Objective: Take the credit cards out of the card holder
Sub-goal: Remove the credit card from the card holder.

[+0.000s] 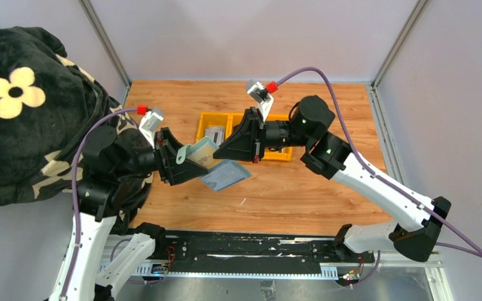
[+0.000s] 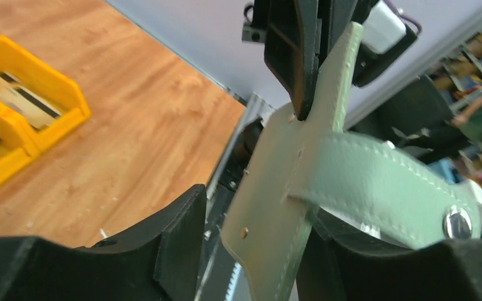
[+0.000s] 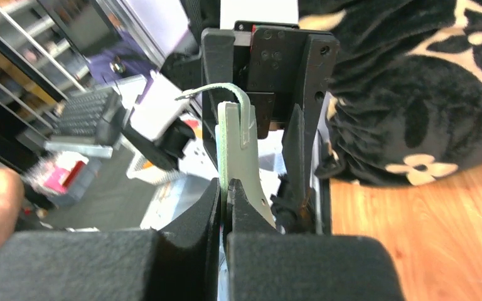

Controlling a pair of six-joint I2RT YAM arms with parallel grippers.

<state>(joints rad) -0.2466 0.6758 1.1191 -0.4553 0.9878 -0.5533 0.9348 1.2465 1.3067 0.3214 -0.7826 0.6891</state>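
Nearest the arm bases, the brown wooden table (image 1: 301, 188) lies flat. High above it, the small sage-green folding card holder (image 2: 351, 175) hangs in the air between the two arms, and it does not touch the wood. In the top view it is open, and its pale blue inside (image 1: 226, 175) faces up. In the left wrist view, its green strap with a shiny round snap (image 2: 457, 221) sticks out to the side.

The left gripper (image 1: 194, 164) is half open with the holder between its fingers. The holder leans on the finger at the right of its own view, and there is a gap before the other finger (image 2: 185, 232). The right gripper (image 3: 226, 197) is squeezed tight on one edge of the holder, with no gap there.

Farther back sits a yellow plastic tray with walls (image 2: 56, 88), well apart from the holder. A beige plastic card with a dark stripe (image 2: 12, 94) lies flat in one part of it; a silver-grey card (image 1: 213, 133) lies in another part.

Off to the left is a big black fluffy blanket with cream flowers (image 1: 31, 125).
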